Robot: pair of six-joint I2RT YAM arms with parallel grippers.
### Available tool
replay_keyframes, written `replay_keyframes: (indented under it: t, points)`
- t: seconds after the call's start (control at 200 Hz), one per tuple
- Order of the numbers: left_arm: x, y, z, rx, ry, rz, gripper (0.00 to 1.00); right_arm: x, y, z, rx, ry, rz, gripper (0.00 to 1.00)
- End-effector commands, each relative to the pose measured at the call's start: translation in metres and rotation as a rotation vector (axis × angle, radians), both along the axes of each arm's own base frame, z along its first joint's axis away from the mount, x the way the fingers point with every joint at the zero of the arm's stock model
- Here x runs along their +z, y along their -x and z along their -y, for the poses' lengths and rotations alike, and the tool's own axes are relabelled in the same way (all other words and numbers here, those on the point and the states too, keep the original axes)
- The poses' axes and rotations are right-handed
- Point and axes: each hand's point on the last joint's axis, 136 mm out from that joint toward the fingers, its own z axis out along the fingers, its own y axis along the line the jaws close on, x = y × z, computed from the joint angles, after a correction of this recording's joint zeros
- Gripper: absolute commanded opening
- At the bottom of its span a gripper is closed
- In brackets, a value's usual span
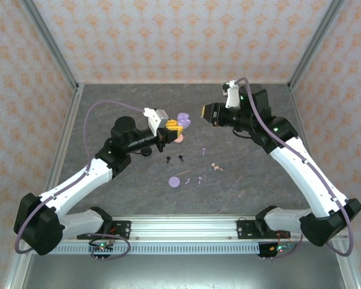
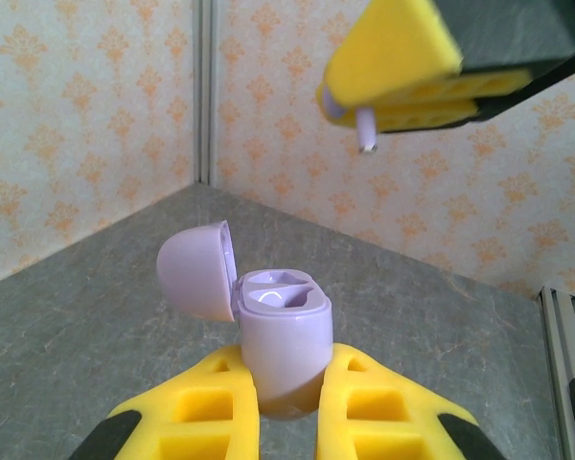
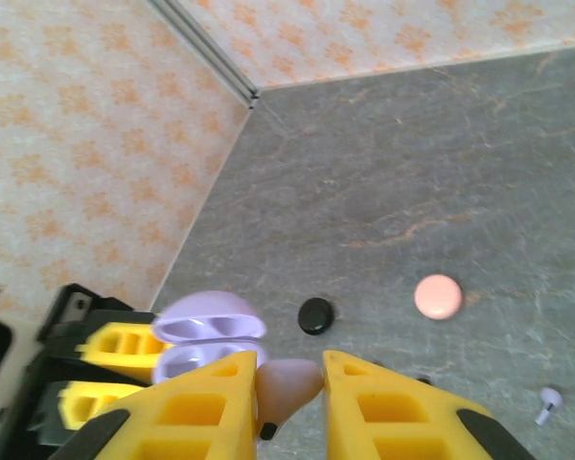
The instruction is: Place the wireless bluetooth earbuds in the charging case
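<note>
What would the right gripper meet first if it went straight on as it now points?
Probably the open lilac case held by the left gripper; the lilac earbud in the right gripper would touch first. Depth is unclear; it might pass beside.

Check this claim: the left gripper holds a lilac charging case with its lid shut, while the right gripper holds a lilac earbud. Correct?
No: the left wrist view shows the lid open. The left gripper holds the lilac charging case; the right gripper holds a lilac earbud.

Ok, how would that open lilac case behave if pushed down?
The lilac case looks glossy and rigid, so probably slippery in the left hand. Gripped low on its rounded body, it might tilt. Its open lid likely swings easily.
</note>
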Motion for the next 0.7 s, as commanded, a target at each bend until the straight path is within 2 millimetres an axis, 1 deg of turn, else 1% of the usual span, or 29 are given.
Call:
replay_keyframes:
  t: [0.0, 0.125, 0.305, 0.696]
  points:
    - [0.022, 0.002, 0.005, -0.018, 0.02, 0.073, 0.0, 0.015, -0.002, -0.015, 0.038, -0.021, 0.033, 0.21]
    - [0.021, 0.002, 0.005, -0.018, 0.02, 0.068, 0.0, 0.009, -0.003, -0.03, 0.071, -0.008, 0.024, 0.21]
    - [0.022, 0.003, 0.005, -0.019, 0.021, 0.068, 0.0, 0.004, -0.005, -0.042, 0.098, -0.005, 0.011, 0.21]
    - [0.022, 0.003, 0.005, -0.019, 0.025, 0.064, 0.0, -0.009, -0.005, -0.047, 0.11, 0.021, -0.011, 0.21]
